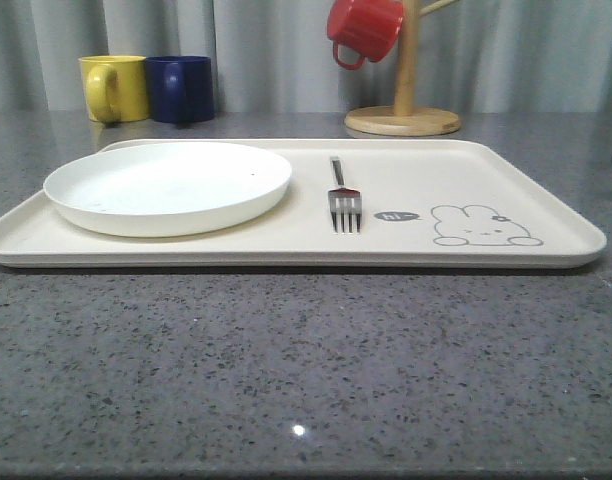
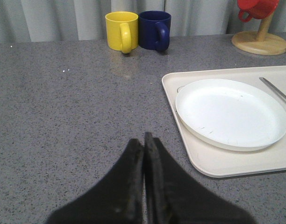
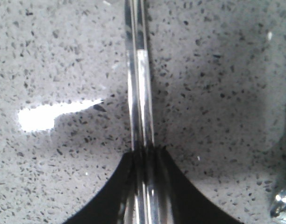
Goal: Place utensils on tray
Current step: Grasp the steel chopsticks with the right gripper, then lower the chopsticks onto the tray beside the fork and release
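Right now my left gripper (image 2: 144, 140) sits at the bottom centre of the left wrist picture, its two black fingers pressed together with nothing between them, over bare grey speckled countertop (image 2: 77, 116). To the right of it in that picture lies the cream tray (image 2: 218, 165), and on the tray's near end rests the round white plate (image 2: 232, 112). At the far right edge of the same picture a thin metal handle runs diagonally across the tray; that is the fork (image 2: 276, 91).

In the front picture the tray (image 1: 546, 215) stretches across the middle of the frame. The plate (image 1: 168, 186) sits on its left half, overlapping the rim a little at the left. The fork (image 1: 343, 200) lies near the centre of the tray, just right of the plate and apart from it, tines toward the camera. Right of the fork are the printed grey speech bubble and the rabbit outline (image 1: 483, 226).

My right gripper (image 3: 144, 150) is at the bottom centre of the right wrist picture, clamped on the pair of flat metal chopsticks (image 3: 139, 79), which run straight up from my fingers to the top edge of the frame, side by side and touching, above the speckled countertop.

Behind the tray, in the upper left of the front picture, stand a yellow mug (image 1: 114, 88) and a dark blue mug (image 1: 179, 89), side by side. Upper right of centre, a red mug (image 1: 363, 30) hangs on a wooden mug tree (image 1: 403, 115).
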Action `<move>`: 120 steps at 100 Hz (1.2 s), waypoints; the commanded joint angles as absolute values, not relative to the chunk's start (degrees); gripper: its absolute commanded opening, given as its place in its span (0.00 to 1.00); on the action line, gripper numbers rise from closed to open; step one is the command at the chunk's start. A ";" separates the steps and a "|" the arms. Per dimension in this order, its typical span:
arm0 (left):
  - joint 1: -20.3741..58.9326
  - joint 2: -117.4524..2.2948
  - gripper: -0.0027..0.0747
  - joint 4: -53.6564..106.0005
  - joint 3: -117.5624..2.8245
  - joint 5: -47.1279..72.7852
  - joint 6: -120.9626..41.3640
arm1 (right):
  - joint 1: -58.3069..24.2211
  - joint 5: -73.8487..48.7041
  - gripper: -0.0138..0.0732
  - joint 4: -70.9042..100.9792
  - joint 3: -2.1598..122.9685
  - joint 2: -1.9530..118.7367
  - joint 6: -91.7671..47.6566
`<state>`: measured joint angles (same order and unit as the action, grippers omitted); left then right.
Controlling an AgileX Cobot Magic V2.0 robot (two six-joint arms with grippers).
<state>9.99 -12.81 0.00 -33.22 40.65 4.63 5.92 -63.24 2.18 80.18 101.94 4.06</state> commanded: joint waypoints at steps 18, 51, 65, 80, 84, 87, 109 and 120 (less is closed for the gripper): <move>10.56 -13.44 0.01 0.00 -34.63 36.29 5.08 | 4.78 -61.16 0.10 2.75 81.50 94.77 3.48; 10.56 -13.44 0.01 0.00 -34.63 36.29 5.08 | -8.63 -61.38 0.09 6.06 81.69 88.73 4.22; 10.56 -13.44 0.01 0.00 -34.63 36.29 5.08 | -13.97 -59.95 0.09 9.47 81.69 89.38 8.13; 10.56 -13.44 0.01 0.00 -34.63 36.29 5.08 | -17.65 -56.66 0.09 9.68 81.69 91.33 15.03; 10.56 -13.44 0.01 0.00 -34.63 36.29 5.08 | -18.31 -56.03 0.09 9.68 81.69 92.18 16.07; 10.56 -13.44 0.01 0.00 -34.63 36.29 5.08 | -18.69 -55.52 0.09 9.68 81.69 92.79 17.14; 10.56 -13.44 0.01 0.00 -34.63 36.29 5.08 | -19.94 -52.84 0.09 13.38 81.69 96.74 19.35; 10.56 -13.44 0.01 0.00 -34.63 36.29 5.08 | -19.94 -52.17 0.09 14.97 81.69 98.08 19.35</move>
<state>9.99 -12.81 0.00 -33.22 40.65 4.63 -19.95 -54.51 12.94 80.18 99.74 19.21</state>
